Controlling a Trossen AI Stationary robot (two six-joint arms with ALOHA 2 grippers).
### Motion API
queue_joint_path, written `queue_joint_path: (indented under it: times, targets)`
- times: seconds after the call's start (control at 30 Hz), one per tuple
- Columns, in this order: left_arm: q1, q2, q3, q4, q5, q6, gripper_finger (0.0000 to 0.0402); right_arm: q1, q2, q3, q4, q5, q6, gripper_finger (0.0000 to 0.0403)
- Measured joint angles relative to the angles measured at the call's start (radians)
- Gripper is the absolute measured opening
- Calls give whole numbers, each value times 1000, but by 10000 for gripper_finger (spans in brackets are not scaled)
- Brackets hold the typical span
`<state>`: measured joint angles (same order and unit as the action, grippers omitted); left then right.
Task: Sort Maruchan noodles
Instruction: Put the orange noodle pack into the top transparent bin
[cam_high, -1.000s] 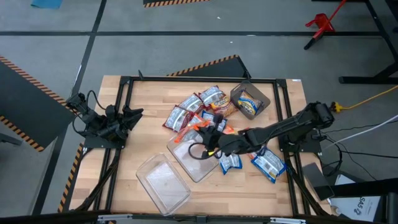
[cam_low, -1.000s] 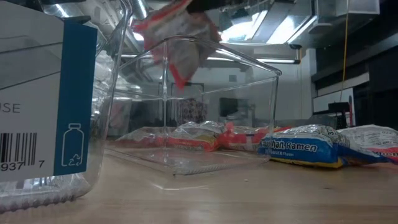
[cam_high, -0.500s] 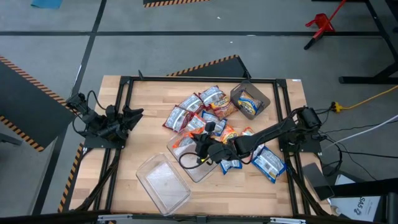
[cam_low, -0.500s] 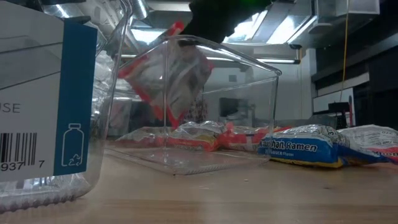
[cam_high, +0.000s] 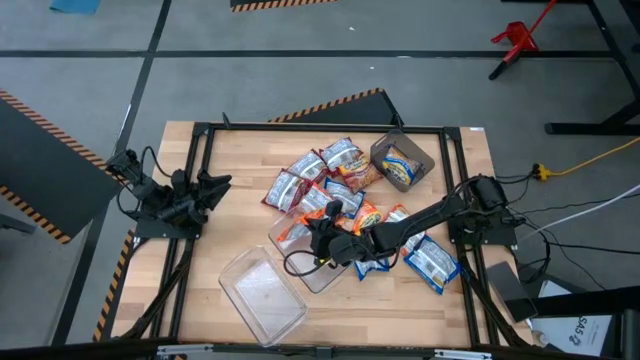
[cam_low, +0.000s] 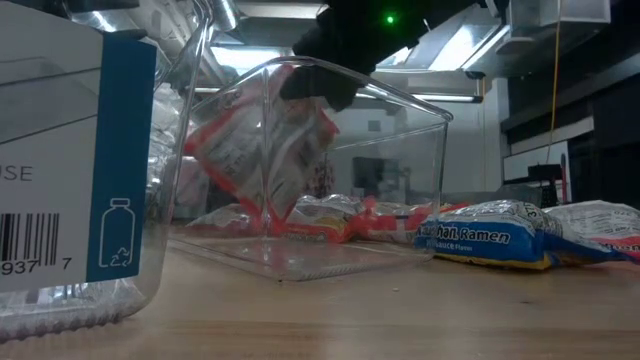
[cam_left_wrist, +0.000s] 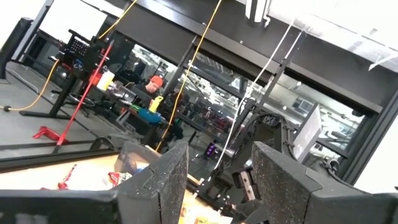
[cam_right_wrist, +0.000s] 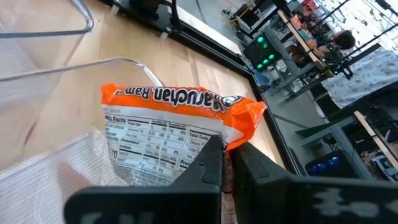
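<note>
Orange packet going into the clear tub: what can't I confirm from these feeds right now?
- Whether the orange packet touches the clear tub floor: low view, tub walls blur it.
- The packet's far end: right wrist view, the right gripper covers it.
- Flavour print: high view, too small, arm overhead.
- What the grey tub holds besides one packet: high view, too small.
- Left gripper: parked part open over the table's left side.

Orange Maruchan packet (cam_right_wrist: 171, 134) upright inside clear tub, other noodle packets (cam_high: 325, 172) heaped mid-table, blue ones (cam_high: 432, 264) alongside
</note>
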<state>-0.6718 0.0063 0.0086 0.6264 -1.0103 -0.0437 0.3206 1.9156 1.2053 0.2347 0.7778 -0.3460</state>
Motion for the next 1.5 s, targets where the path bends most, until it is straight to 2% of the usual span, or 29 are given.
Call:
queue_joint_path:
  times: [0.17,0.3,0.53,0.63,0.7,0.9,1.07,1.2,1.27,1.5]
  targets:
    - [0,0,0,-7,0,-1,172,-2,9,0,-16,-39,-1,3]
    - [0,0,0,-6,0,-6,172,0,15,0,-36,-106,-2,27]
    - [0,0,0,-9,1,-7,172,1,11,0,-91,-304,9,128]
    - [0,0,0,-9,1,-7,172,1,-10,0,-147,-408,73,169]
    - [0,0,0,-10,1,-7,172,1,-25,0,-184,-433,113,190]
    - [0,0,0,-10,1,-7,172,21,-98,0,-338,-432,168,215]
    - [0,0,0,-14,2,-7,172,47,-171,0,-335,-419,166,216]
    - [0,0,0,-14,1,-7,172,47,-186,1,-338,-302,166,216]
    - [0,0,0,-14,1,-7,172,31,-184,1,-341,-278,166,216]
    - [0,0,0,-14,1,-7,172,-1,-132,0,-350,-354,237,216]
